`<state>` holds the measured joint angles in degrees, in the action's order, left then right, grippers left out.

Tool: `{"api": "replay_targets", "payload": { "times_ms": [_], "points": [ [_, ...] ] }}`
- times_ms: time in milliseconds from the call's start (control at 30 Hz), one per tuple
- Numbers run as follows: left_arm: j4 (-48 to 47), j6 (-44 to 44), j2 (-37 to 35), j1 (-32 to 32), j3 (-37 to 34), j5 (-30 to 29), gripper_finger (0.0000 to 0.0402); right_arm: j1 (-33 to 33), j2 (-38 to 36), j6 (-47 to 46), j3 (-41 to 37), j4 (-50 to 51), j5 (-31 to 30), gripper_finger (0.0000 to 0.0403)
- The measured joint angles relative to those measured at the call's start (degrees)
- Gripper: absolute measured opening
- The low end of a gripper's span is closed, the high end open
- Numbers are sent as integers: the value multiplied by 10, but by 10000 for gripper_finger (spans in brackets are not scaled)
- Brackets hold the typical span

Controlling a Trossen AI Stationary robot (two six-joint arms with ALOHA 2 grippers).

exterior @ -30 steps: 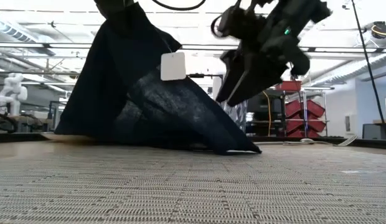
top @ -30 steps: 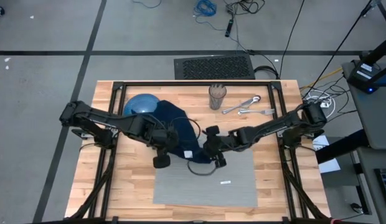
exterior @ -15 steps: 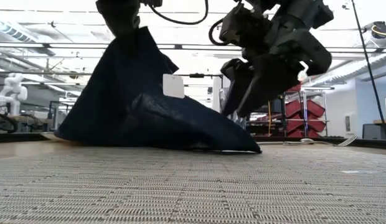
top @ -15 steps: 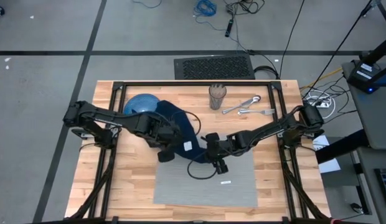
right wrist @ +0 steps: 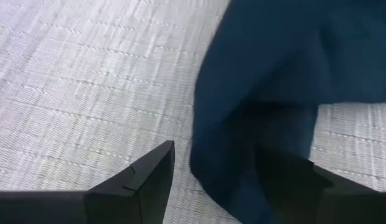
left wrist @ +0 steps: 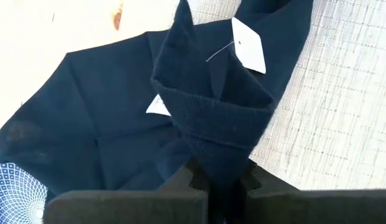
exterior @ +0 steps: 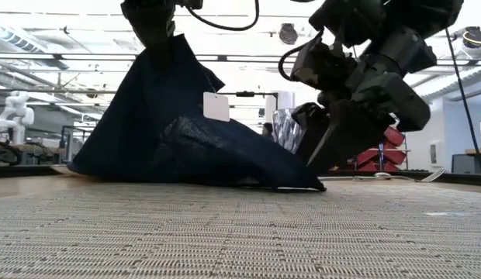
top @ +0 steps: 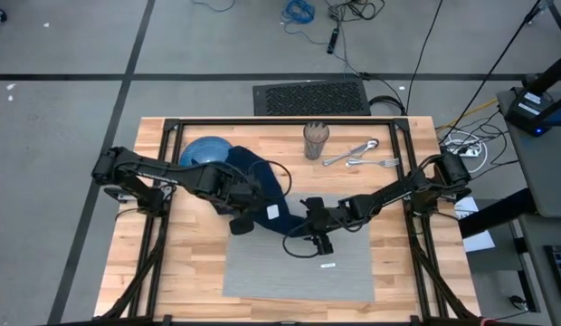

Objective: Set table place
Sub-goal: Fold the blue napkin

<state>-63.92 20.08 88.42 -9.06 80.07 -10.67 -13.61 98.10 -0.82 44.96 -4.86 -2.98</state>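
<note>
A navy blue napkin [top: 258,181] with a white tag hangs from my left gripper [top: 247,217], which is shut on it over the far left corner of the grey placemat [top: 299,272]. The napkin's lower part lies on the table and the placemat's far edge, with one corner [exterior: 310,184] pointing right. My right gripper [right wrist: 221,155] is open and low over the placemat, one finger on each side of that corner. The round blue plate [top: 201,152] sits at the far left, partly under the napkin. My left gripper pinches a bunched fold of the napkin [left wrist: 221,155] between its two fingers, coming steeply from above. The cloth hangs slack below it like a tent, its lower edge on the table and placemat. My right gripper straddles the napkin's corner [right wrist: 243,149]; whether a finger touches the cloth, I cannot tell.
A brown cup [top: 316,140] and loose metal cutlery [top: 362,154] lie at the table's far right. A black cable loops over the placemat's far edge [top: 294,249]. A small white label [top: 328,265] lies on the placemat. Bare placemat stretches toward the near edge.
My right gripper, still open, has sunk toward the placemat and come down around the napkin's right corner. My left gripper shifted slightly toward the right and lowered; the napkin has slumped, more of its lower part lying on the table.
</note>
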Motion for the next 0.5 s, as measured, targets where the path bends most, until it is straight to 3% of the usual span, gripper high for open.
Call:
{"api": "replay_targets", "payload": {
  "times_ms": [500],
  "points": [
    [5,-5,0,12,0,-19,0,-4,5,-12,-3,-35,1,189]
  ]
}}
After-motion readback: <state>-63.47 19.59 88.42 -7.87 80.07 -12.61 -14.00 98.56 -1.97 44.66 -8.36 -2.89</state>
